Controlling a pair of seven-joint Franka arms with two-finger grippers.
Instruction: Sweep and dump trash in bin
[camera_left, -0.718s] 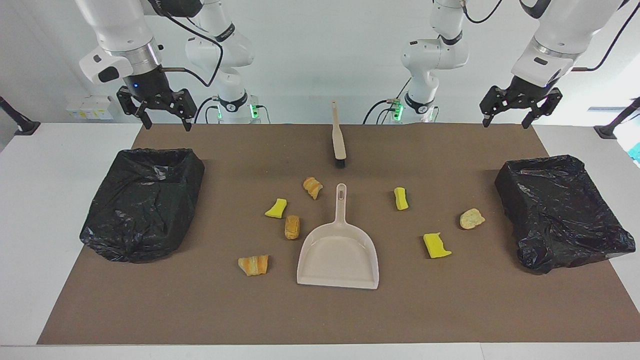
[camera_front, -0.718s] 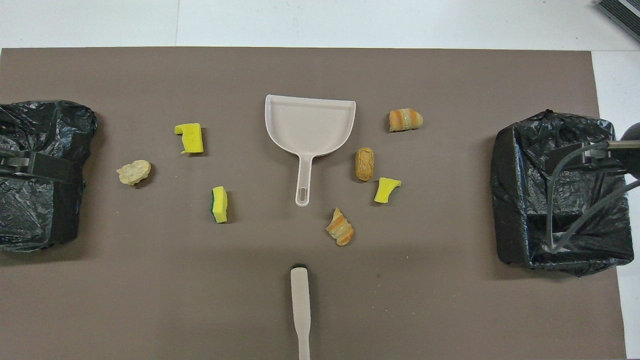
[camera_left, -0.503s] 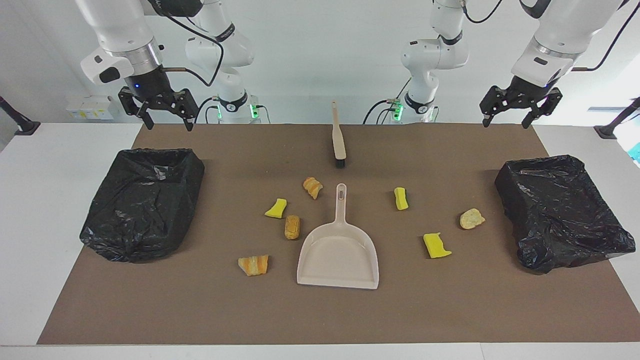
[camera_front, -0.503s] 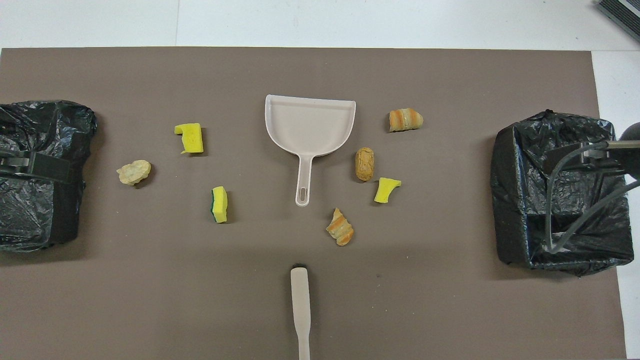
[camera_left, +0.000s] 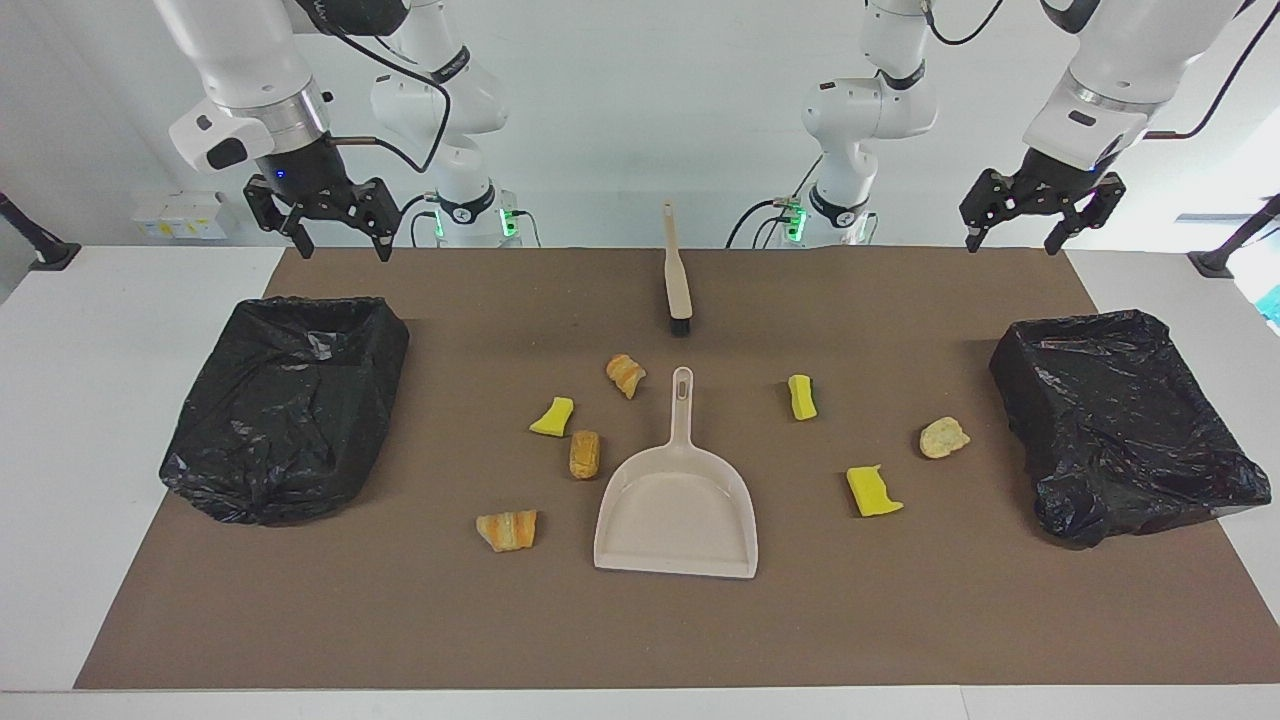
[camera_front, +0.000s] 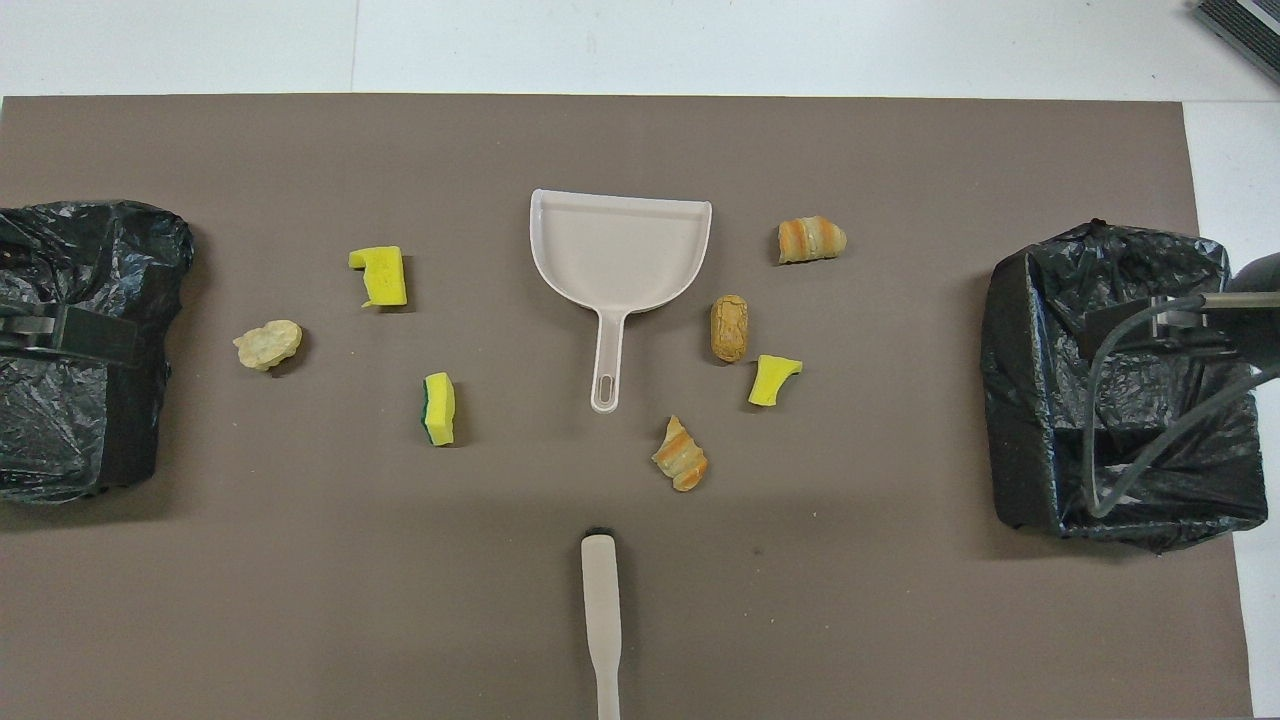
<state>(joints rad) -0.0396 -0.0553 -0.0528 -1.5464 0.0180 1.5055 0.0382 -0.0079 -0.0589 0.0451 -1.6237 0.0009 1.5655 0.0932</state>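
Note:
The trash is several small chunks on the brown mat: yellow sponge scraps and bread-like pieces. They lie on both sides of a beige dustpan, whose handle points toward the robots. A beige brush lies nearer the robots, bristles toward the dustpan. One black-bagged bin stands at the right arm's end and another at the left arm's end. My right gripper hangs open and empty high over the bin at its end. My left gripper does the same at its own end.
The brown mat covers most of the white table, with bare white margins at both ends. Black posts stand at the table's two robot-side corners. In the overhead view the dustpan lies mid-mat with its mouth away from the robots.
The right gripper has shifted slightly toward the table's middle. The left gripper has not moved. Nothing on the mat has moved.

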